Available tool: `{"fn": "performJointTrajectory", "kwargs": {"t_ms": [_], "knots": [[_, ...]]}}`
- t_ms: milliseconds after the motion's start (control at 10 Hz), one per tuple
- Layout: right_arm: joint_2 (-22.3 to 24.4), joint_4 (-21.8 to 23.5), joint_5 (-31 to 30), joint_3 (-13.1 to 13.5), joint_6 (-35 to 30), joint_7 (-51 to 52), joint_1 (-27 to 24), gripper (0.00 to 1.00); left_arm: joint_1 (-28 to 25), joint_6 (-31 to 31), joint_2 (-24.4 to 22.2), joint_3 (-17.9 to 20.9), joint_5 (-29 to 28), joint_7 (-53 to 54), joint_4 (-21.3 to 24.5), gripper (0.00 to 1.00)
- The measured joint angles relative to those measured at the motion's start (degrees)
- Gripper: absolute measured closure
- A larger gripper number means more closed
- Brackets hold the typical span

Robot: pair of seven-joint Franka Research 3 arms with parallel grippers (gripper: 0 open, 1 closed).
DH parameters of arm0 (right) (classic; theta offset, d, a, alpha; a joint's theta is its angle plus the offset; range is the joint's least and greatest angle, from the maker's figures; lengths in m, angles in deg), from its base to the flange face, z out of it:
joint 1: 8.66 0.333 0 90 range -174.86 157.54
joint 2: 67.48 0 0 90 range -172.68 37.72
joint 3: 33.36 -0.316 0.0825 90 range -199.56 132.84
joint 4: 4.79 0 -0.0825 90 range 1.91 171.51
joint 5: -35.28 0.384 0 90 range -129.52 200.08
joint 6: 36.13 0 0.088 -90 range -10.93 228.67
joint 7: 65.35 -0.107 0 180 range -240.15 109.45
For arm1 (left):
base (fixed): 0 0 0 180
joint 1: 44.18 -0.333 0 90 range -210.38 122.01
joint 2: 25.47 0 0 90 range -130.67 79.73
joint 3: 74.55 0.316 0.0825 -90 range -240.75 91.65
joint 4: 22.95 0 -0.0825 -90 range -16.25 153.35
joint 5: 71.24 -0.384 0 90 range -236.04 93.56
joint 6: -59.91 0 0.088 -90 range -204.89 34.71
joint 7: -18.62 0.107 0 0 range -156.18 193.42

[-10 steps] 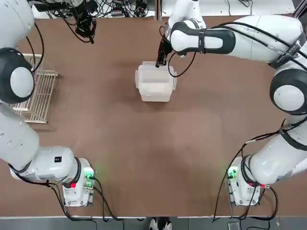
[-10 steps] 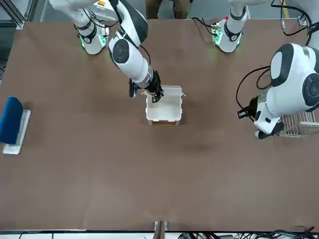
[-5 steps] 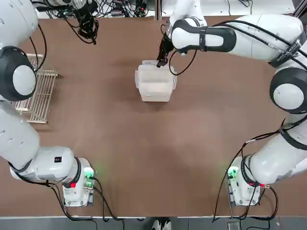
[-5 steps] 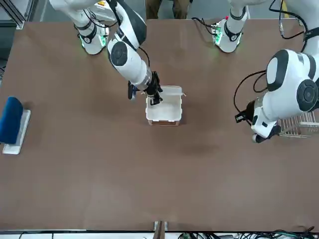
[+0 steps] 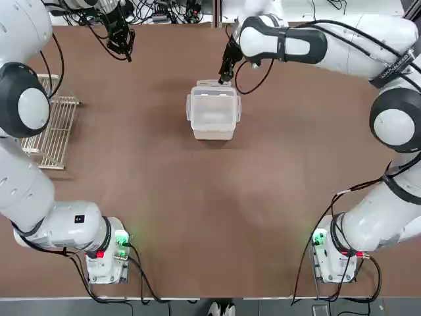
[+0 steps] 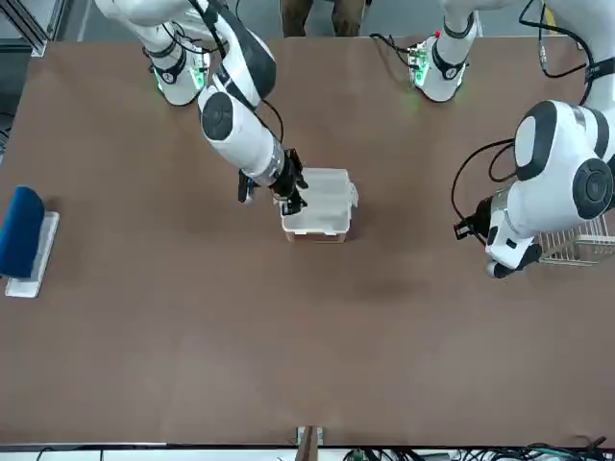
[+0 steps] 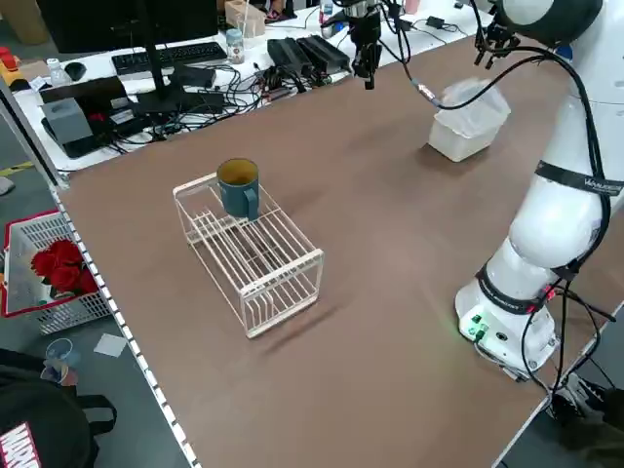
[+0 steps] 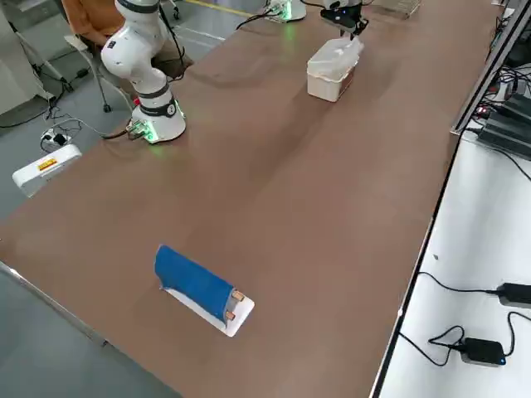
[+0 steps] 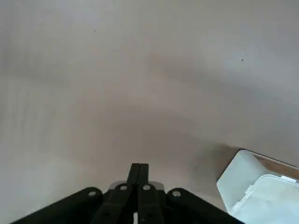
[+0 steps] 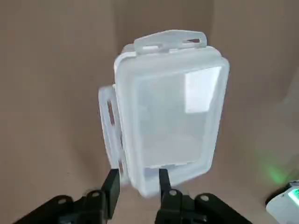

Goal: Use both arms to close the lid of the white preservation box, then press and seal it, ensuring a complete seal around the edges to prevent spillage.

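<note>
The white preservation box (image 5: 212,133) stands mid-table toward the far side. Its lid (image 5: 212,108) lies down over it, and from the front the lid (image 6: 329,186) looks slightly tilted over the box (image 6: 317,223). My right gripper (image 5: 225,72) hovers at the box's far edge, open. In the right wrist view its fingers (image 10: 112,186) stand apart with nothing gripped, just short of the lid (image 10: 173,112). A latch flap (image 10: 169,39) sticks out at one end. My left gripper (image 5: 122,41) hangs shut at the table's far left, away from the box (image 9: 261,191).
A white wire rack (image 5: 52,128) lies at the table's left edge with a blue mug (image 7: 237,185) on it. A blue-topped tray (image 6: 24,240) sits at the robot's far right side. Cables and electronics (image 7: 244,68) crowd the bench past the far edge.
The right gripper has opened and drawn back from the box's far edge, rising a little. The lid has dropped onto the box. The left arm shifted slightly.
</note>
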Motion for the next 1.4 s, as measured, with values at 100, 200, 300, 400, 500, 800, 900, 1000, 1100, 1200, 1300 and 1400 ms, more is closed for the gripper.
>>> {"fn": "performJointTrajectory", "kwargs": {"t_ms": [100, 200, 300, 400, 500, 800, 900, 1000, 1100, 1200, 1300, 1400], "knots": [[-0.20, -1.30, -0.03, 0.26, -1.06, 0.89, -0.84, 0.58, 0.02, -0.09, 0.00, -0.03, 0.00, 0.00, 0.00, 0.99], [-0.42, -2.60, -0.38, 0.33, -2.78, 2.01, -1.31, 0.60, 0.05, -0.37, 0.01, -0.12, 0.44, -0.03, 0.03, 0.99], [-0.58, -3.28, -1.84, 0.27, -4.69, 2.95, -1.29, 0.65, 0.37, -0.82, 0.06, -0.56, 1.38, -0.31, 0.54, 0.99], [-0.81, -3.25, -3.45, 0.07, -6.24, 3.66, -0.88, 0.71, 1.40, -2.95, 0.15, -1.40, 1.98, -2.72, 2.43, 0.99], [-1.33, -2.91, -5.15, -0.09, -6.67, 3.74, 0.40, 0.87, 2.44, -6.25, 0.20, -2.16, 2.45, -5.43, 5.06, 0.99], [-5.56, -1.64, -6.80, -0.06, -1.59, 3.63, 5.03, 0.99, 2.72, -13.51, -0.20, -5.08, 4.68, -7.48, 11.63, 0.99], [-7.13, -1.63, -7.74, 0.08, 0.39, 3.40, 5.75, 0.99, 2.72, -18.52, -0.75, -7.24, 5.41, -9.15, 15.51, 0.99], [-8.46, -1.61, -9.26, 0.26, 2.22, 2.85, 5.99, 0.99, 2.86, -21.90, -1.20, -8.92, 5.77, -10.93, 18.42, 0.99], [-9.69, -1.63, -10.85, 0.42, 3.85, 2.16, 5.98, 0.99, 2.95, -23.35, -1.61, -10.11, 5.90, -12.29, 19.87, 0.99], [-10.60, -1.65, -11.70, 0.55, 4.83, 1.94, 5.99, 0.99, 2.95, -24.53, -1.91, -11.46, 5.92, -13.85, 20.66, 0.99], [-11.07, -1.69, -12.13, 0.63, 5.29, 1.83, 5.99, 0.99, 2.97, -27.00, -1.94, -12.90, 5.92, -15.55, 21.80, 0.99], [-11.26, -1.77, -12.19, 0.64, 5.48, 1.81, 5.99, 0.99, 3.03, -30.53, -1.92, -14.40, 5.92, -17.05, 23.69, 0.99]]}}
